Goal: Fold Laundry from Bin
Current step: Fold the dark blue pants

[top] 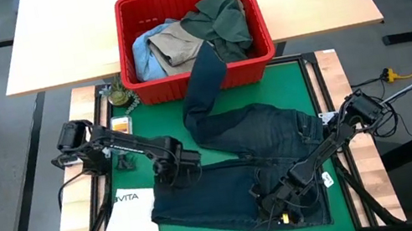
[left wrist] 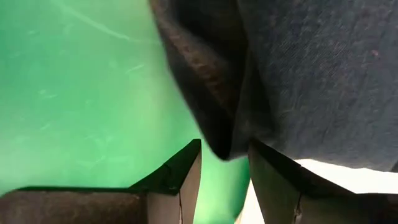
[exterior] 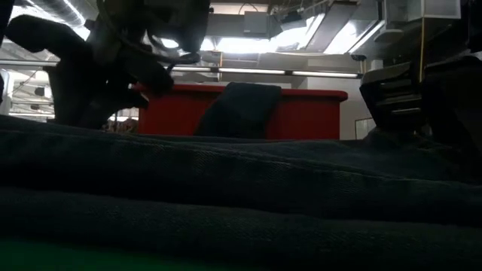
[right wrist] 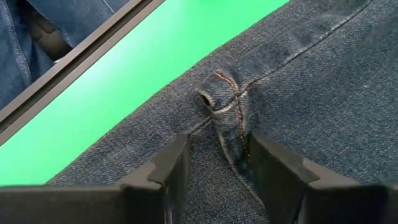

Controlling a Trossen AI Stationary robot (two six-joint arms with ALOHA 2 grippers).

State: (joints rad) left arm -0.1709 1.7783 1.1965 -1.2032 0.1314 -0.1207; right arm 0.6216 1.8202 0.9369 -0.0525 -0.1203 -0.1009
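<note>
1. The counter is pale wood, and a green mat covers the near part where both arms work.
2. A pair of dark jeans lies spread over the mat. One leg runs up and hangs over the front wall of the bin; the other lies flat toward the left gripper.
3. The red bin sits at the far edge of the mat. Inside it are a dark green shirt, a tan garment and a light blue garment.
4. A white paper bag lies on the near left of the mat, partly under the hem of the flat leg.
5. The left gripper is at the hem of that flat leg, low over the mat. Its jaws stand apart with the folded edge of the cloth between them; I cannot tell whether they pinch it.
6. The right gripper is down on the waist end of the jeans, near the right front of the mat. Its jaws straddle a raised seam beside a belt loop, pressing on the cloth either side.
</note>
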